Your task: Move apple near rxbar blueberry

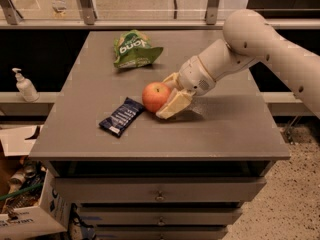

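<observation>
The red-orange apple (155, 96) rests on the grey table (225, 129), just right of the dark navy rxbar blueberry (121, 116), which lies flat and angled; the apple sits by the bar's upper right end. My gripper (167, 97) reaches in from the right, with one cream finger (172, 105) in front of the apple and the other behind it. The fingers are opening around the apple's right side.
A green chip bag (133, 48) lies at the table's back left. A white pump bottle (24, 85) stands on a ledge left of the table. Drawers run below the tabletop and cardboard boxes (25, 219) sit on the floor at lower left.
</observation>
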Robot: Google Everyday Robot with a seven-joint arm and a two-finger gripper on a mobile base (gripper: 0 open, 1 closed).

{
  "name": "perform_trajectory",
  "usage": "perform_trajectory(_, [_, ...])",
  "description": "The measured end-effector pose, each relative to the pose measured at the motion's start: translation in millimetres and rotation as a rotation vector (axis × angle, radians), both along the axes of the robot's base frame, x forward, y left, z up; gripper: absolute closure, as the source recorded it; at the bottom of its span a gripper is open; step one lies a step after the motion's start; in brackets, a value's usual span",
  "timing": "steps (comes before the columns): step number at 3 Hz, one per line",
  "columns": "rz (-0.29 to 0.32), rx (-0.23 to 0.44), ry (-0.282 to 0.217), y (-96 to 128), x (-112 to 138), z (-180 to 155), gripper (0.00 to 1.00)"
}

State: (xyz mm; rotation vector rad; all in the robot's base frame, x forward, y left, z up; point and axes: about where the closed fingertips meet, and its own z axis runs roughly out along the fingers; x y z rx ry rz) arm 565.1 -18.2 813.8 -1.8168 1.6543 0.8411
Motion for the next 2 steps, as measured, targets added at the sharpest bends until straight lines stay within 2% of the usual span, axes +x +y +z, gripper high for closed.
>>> perform_trajectory(2, [0.004,-0.004,0.01,0.3,-1.7,-1.5,0.13])
